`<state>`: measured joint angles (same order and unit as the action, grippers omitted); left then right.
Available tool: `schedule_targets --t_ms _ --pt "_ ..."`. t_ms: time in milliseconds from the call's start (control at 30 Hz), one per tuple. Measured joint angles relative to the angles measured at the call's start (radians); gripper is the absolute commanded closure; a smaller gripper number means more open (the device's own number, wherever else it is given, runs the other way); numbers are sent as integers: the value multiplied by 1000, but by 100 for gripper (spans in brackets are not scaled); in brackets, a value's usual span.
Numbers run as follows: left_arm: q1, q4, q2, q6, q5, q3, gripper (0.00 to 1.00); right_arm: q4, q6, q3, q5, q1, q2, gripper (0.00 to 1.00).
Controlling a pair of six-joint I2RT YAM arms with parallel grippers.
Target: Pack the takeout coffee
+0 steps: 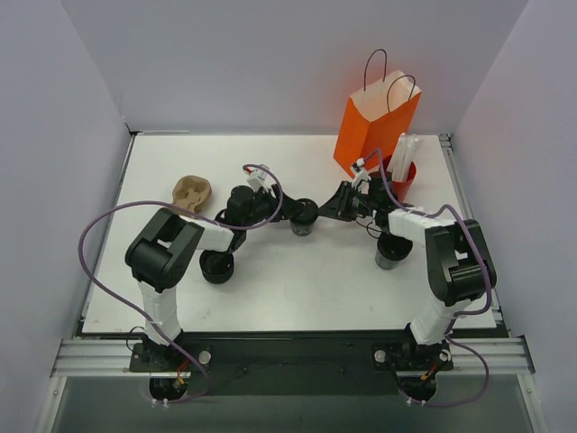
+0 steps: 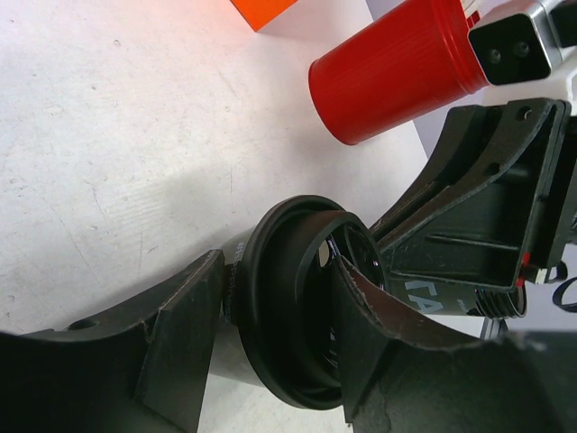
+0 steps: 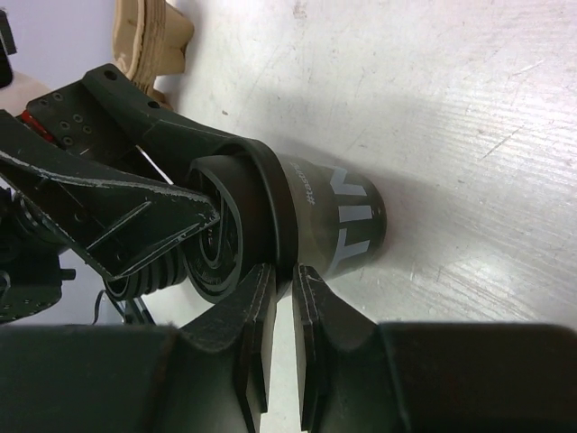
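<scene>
The takeout coffee [image 1: 305,222], a small dark grey cup with a black round rim and white lettering on its side, stands upright on the white table [image 1: 297,302] near its middle, between the two arms' ends. The left gripper [image 2: 281,266] reaches in from the left and grasps it. In the left wrist view one finger lies against the cup's wall just under the rim and the other laps over the rim on the far side, so the cup sits clamped between them. The right gripper [image 3: 281,272] comes in from the right at the cup's top. Its two fingers are drawn almost together, with only a thin slit between them and nothing in that slit. Their tips lie right at the edge of the black rim, though whether they touch it cannot be told. The right wrist view shows the left gripper's black frame pressed in at the mouth of the cup, opposite those tips. Behind and to the right, at the far edge of the table, stands the orange paper bag [image 1: 374,131] with its thin dark handles up, well apart from the cup. Just in front of the bag, on its right side, is a red cup [image 1: 403,187] holding white straws [image 1: 406,149]. On the left half of the table lies a brown moulded cup carrier [image 1: 192,192], and nearer the left arm sits a low black round stack [image 1: 216,266].
</scene>
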<state>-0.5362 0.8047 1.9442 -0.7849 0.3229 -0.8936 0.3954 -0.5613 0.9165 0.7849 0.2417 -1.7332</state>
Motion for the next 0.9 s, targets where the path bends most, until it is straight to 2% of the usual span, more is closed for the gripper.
schedule_targets --t_ms 167,233,567,700,900 --pt "-1 33 15 -6 -8 9 42 151 -78 -80 -10 0 7 87" --pt "-1 47 20 -8 -11 11 44 182 -108 -94 -13 0 0 87" --pt "-1 101 48 -29 -16 11 44 324 -237 -183 -66 2 0 85" --pt "-1 96 44 -26 -18 10 44 315 -239 -177 -73 2 22 84" --pt "-4 30 31 -15 -20 -21 44 142 -195 -93 -91 2 35 80"
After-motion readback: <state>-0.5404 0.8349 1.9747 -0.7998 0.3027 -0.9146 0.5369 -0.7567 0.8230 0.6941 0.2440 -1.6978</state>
